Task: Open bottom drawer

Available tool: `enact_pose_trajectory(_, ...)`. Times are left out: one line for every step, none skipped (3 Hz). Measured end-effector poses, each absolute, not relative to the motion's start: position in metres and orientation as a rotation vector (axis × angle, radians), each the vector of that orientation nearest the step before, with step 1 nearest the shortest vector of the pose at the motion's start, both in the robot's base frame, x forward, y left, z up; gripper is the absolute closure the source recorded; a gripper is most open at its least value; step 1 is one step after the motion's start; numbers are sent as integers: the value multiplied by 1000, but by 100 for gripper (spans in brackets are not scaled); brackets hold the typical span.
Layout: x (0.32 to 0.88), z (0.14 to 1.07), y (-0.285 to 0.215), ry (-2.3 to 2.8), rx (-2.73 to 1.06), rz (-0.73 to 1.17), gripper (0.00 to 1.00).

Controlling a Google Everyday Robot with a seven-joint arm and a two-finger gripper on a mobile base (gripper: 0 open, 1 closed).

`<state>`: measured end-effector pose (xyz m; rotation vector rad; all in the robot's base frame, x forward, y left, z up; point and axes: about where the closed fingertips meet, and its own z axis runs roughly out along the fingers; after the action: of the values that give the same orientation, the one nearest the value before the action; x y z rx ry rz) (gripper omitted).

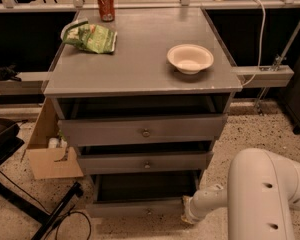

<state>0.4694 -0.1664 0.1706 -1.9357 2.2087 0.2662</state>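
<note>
The grey cabinet has three drawers, each with a small round knob. The bottom drawer is the lowest, slim front. It stands pulled out, and its dark inside shows behind the front panel. Its knob is at the centre. The middle drawer and the top drawer also stand slightly out. My gripper is at the end of the white arm, low at the right end of the bottom drawer's front, right of the knob.
On the cabinet top lie a white bowl, a green snack bag and a red can. An open cardboard box stands on the floor to the left, beside a black chair base. A white cable hangs at right.
</note>
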Motion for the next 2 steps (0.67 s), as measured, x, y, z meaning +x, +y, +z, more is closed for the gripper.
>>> enact_pose_trajectory(465, 183, -174, 2235, -1978, 257, 100)
enact_pose_trajectory(466, 192, -174, 2235, -1978, 257, 100)
